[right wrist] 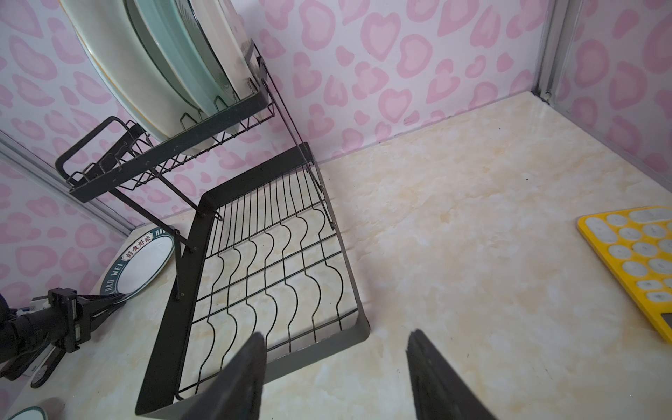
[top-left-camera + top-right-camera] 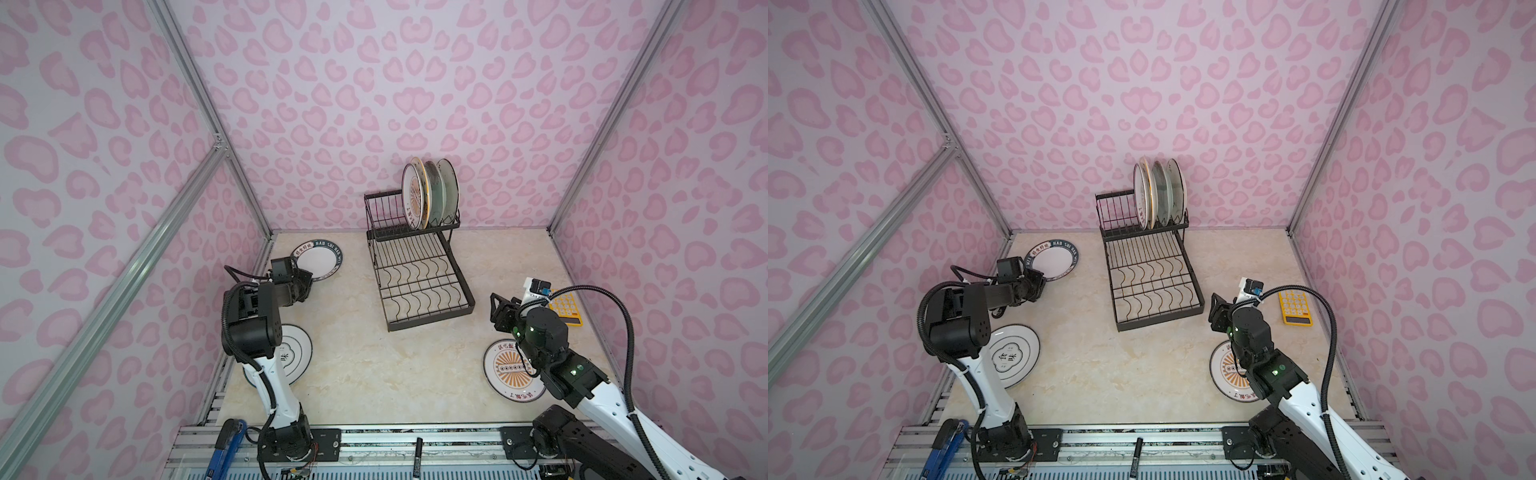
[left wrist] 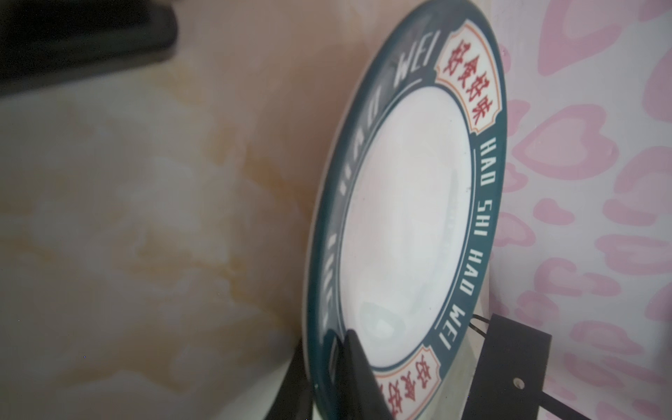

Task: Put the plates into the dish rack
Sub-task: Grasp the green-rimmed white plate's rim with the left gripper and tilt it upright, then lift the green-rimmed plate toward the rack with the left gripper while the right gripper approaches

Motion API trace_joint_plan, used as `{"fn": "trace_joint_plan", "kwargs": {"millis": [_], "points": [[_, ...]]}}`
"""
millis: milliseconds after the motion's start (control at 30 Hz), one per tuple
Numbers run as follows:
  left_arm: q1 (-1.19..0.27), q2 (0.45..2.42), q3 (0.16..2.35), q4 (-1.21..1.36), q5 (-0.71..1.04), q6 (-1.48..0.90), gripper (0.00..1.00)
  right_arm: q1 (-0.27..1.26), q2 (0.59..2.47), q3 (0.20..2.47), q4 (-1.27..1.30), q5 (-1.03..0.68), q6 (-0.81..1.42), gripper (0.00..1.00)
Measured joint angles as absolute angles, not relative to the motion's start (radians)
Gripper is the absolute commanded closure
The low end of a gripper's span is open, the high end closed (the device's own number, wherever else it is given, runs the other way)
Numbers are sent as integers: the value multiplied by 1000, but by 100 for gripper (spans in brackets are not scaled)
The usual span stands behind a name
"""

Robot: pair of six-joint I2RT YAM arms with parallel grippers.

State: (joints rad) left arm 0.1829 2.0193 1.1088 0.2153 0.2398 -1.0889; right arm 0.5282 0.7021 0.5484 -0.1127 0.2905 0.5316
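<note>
Top views show a sunburst plate point(image 2: 503, 370) lying flat at 4 o'clock and a white plate point(image 2: 1017, 353) at 8. Right gripper point(image 1: 334, 338) hovers at 3, jaws wide, empty. Left gripper point(image 3: 325, 343) pinches the rim of the lettered plate point(image 2: 322, 259) at 10. Dish rack point(image 2: 432, 320) at 12 carries four plates point(image 2: 430, 195) upright on its upper tier.

Left arm point(image 2: 270, 386): white lower link, black joint housings, black ribbed cable point(image 2: 225, 320) alongside. Right arm point(image 2: 611, 399): same white-and-black build, green lights point(image 2: 533, 329) on joints, long ribbed hose point(image 2: 628, 332), white wrist module point(image 2: 536, 286) with blue face. Black screwed base plates point(image 2: 328, 442). Right end effector point(image 1: 334, 338): matte black wedge fingers point(image 1: 236, 382).
</note>
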Motion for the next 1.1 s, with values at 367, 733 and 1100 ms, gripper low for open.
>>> {"fn": "trace_joint_plan", "kwargs": {"millis": [367, 733, 1100], "points": [[183, 2026, 1108, 252, 258, -1096, 97, 503, 744, 575, -120, 268, 520, 39], [182, 1947, 1108, 170, 262, -1040, 97, 502, 806, 609, -115, 230, 512, 39], [182, 1804, 1092, 74, 256, -978, 97, 502, 838, 627, -95, 208, 500, 39]]}}
